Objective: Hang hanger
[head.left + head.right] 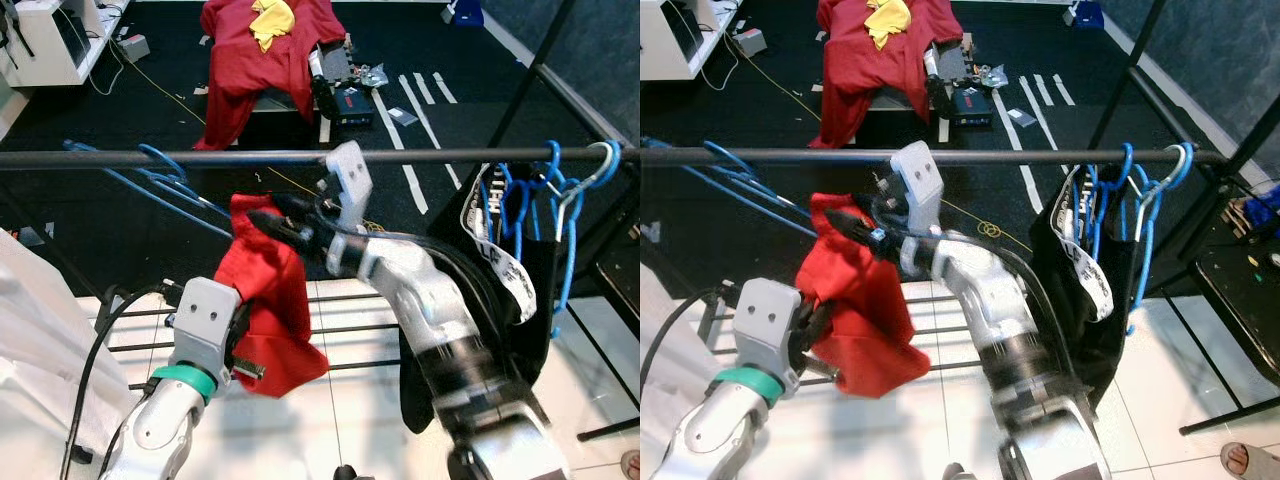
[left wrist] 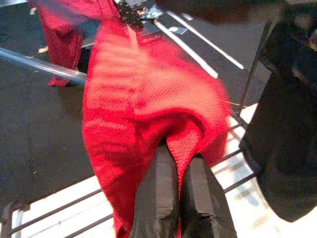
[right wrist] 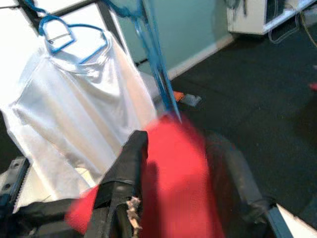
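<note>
Dark floor behind rail [image 1: 200, 158]. Below rail, right gripper [image 1: 268, 222] is open around red garment's [image 1: 270, 300] top on blue hanger [image 1: 165, 185]; left gripper [image 2: 181, 166] pinches its hem, apparently steadying for hanging.

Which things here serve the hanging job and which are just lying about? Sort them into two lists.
In the job: red knitted garment, blue plastic hanger it hangs from, grey metal clothes rail, left gripper and right gripper, both on the garment.

Lying about: red and yellow clothes pile, black garment on the rail, white garment.
</note>
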### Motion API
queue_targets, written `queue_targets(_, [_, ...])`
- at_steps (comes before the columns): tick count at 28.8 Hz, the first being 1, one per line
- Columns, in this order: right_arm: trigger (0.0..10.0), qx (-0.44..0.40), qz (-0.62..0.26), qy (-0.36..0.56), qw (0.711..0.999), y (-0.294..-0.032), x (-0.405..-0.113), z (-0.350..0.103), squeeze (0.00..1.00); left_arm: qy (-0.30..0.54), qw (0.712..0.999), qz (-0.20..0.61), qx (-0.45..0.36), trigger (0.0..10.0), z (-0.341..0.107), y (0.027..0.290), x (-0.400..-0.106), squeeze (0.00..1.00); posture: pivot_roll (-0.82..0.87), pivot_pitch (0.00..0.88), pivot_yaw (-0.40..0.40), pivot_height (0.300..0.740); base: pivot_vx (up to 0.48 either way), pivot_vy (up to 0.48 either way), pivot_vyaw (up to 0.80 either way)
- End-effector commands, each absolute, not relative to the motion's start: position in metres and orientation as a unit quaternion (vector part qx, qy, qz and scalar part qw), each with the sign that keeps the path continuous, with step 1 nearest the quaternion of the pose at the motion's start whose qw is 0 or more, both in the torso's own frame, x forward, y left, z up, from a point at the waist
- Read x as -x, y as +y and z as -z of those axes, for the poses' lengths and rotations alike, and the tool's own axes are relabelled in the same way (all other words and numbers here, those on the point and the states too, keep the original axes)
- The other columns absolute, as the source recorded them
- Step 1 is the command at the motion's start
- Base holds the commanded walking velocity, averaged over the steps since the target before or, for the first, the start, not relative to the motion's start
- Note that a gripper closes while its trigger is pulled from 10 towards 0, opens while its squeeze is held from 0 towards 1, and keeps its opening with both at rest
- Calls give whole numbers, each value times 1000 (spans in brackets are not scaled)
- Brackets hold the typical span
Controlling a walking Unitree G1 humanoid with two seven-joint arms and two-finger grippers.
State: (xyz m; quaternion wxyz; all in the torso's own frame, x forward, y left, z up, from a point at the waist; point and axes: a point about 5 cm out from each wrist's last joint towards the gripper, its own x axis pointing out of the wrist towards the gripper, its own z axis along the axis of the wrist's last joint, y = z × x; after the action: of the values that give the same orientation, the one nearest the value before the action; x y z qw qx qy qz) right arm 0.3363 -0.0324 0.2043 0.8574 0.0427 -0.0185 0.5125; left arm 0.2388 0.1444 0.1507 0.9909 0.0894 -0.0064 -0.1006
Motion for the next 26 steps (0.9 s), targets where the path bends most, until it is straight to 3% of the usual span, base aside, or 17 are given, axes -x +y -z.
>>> queue_targets(1, [10000,-44,-518,-6,854,-31,-333,-198,0,-2,990,101,-94,0,-149,145,-236,0,-5,128,7,740,0,0,0])
queue_targets(6, [10000,-48,-504,32,862,-45,-315,-171,0,-14,992,74,-96,0,-152,159,-233,0,-2,125,6,740,0,0,0])
queue_targets(13, [10000,-13,-528,-50,848,-79,-282,-191,0,-53,968,226,-96,0,-176,150,-211,0,-18,127,22,740,0,0,0])
queue_targets(19, [10000,36,-521,-85,849,-84,-279,-202,0,-42,960,260,-97,0,-175,150,-205,0,-23,131,27,740,0,0,0])
queue_targets(22, [10000,65,-499,-98,858,-87,-281,-208,0,-29,954,283,-95,0,-174,150,-200,0,-24,132,29,740,0,0,0])
queue_targets(26, [10000,102,-408,-107,901,-90,-299,-211,0,14,929,362,-77,0,-170,150,-177,0,-29,136,36,740,0,0,0])
